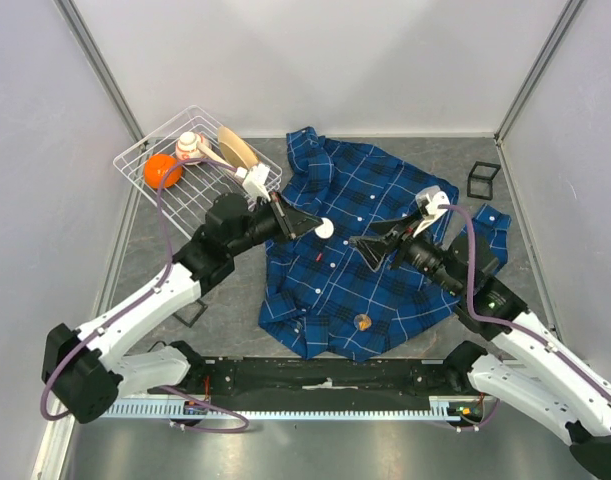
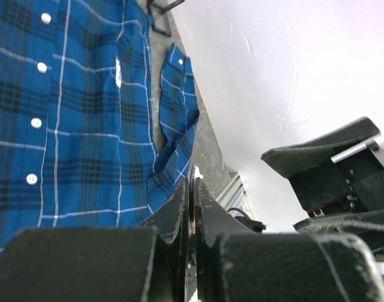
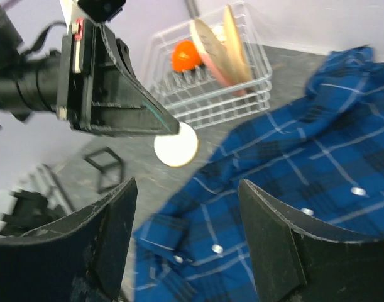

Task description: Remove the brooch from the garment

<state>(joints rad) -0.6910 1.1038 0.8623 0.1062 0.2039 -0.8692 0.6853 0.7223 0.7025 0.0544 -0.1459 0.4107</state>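
The garment (image 1: 370, 195), a blue plaid shirt with white buttons, lies spread on the grey table, and it also shows in the left wrist view (image 2: 72, 126) and the right wrist view (image 3: 317, 163). The brooch (image 1: 325, 228) is a round white disc with a gilt rim, held in the air above the shirt's left side. My left gripper (image 1: 307, 224) is shut on it. The disc shows face-on between those jaws (image 2: 193, 185). My right gripper (image 1: 369, 250) is open and empty just right of the brooch (image 3: 176, 144), its fingers (image 3: 186, 189) spread wide.
A white wire basket (image 1: 207, 190) at the back left holds an orange ball (image 1: 163, 171) and wooden discs. Small black frames sit at the back right (image 1: 483, 178) and by the left arm (image 1: 188, 315). A small brown round item (image 1: 363, 322) lies at the shirt's collar.
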